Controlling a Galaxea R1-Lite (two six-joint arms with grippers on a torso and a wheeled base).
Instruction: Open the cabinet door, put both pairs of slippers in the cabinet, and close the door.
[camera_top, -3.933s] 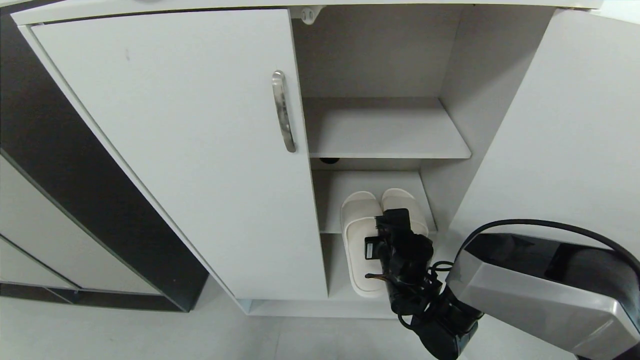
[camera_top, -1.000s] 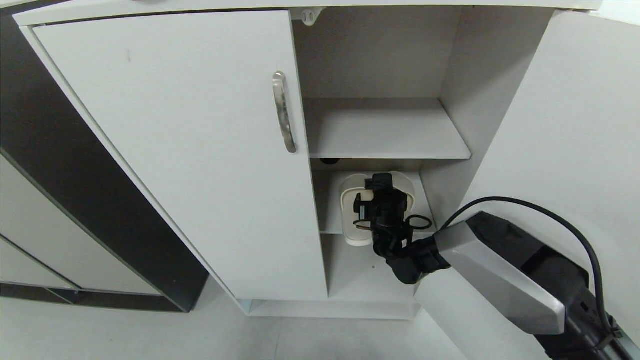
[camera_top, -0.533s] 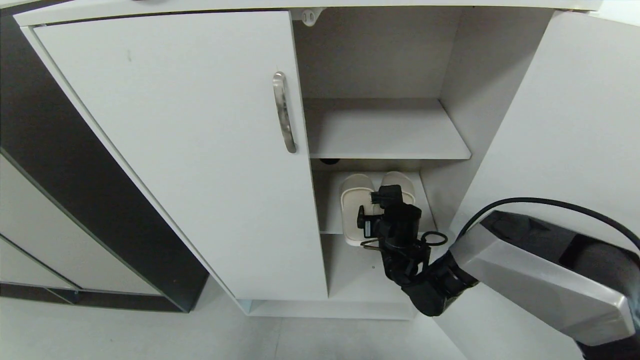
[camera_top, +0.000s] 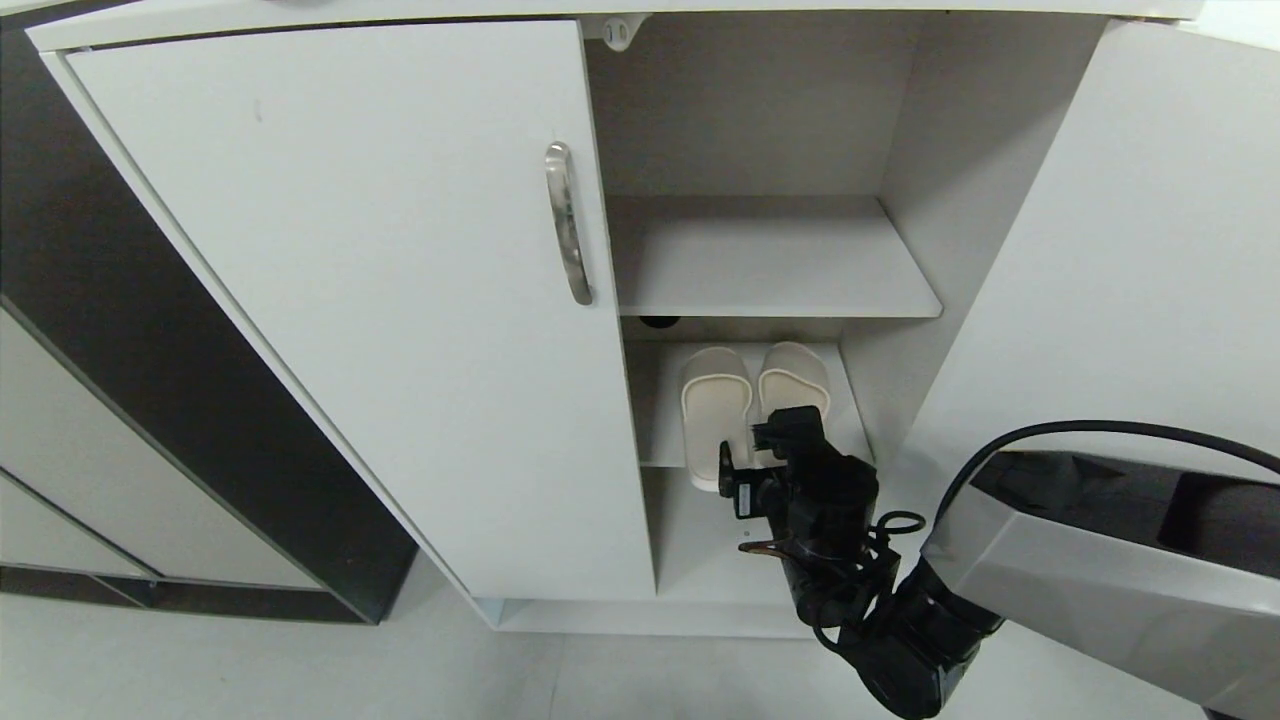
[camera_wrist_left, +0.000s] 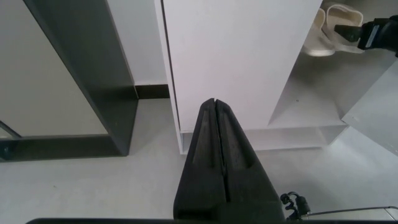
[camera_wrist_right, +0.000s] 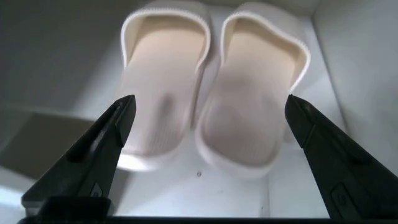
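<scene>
The tall white laminate cabinet (camera_top: 760, 100) stands with its right-hand white door (camera_top: 1150, 250) swung wide open and its left-hand white door (camera_top: 350, 280) closed, a brushed-metal bar handle (camera_top: 567, 222) on the closed one; inside, the middle white shelf (camera_top: 850, 420) carries the pair of cream foam slippers (camera_top: 755, 395), side by side with toes toward the back, and the heel of the left one seems to jut a little past the shelf's front edge.

The black right gripper (camera_top: 757, 445) hangs just in front of that shelf, its fingers spread apart and grasping nothing, one to each side of the pair without touching it; the black left gripper (camera_wrist_left: 214, 106) hangs low before the closed door, well apart from the slippers, its fingers pressed flat together on nothing.

One pair is lodged, so I judge the first placement finished and the fetching of the second pair the step in hand; that calls for drawing the right arm clear of the opening without brushing the overhanging heel, then leaving the open door as it stands until the other pair is in.
</scene>
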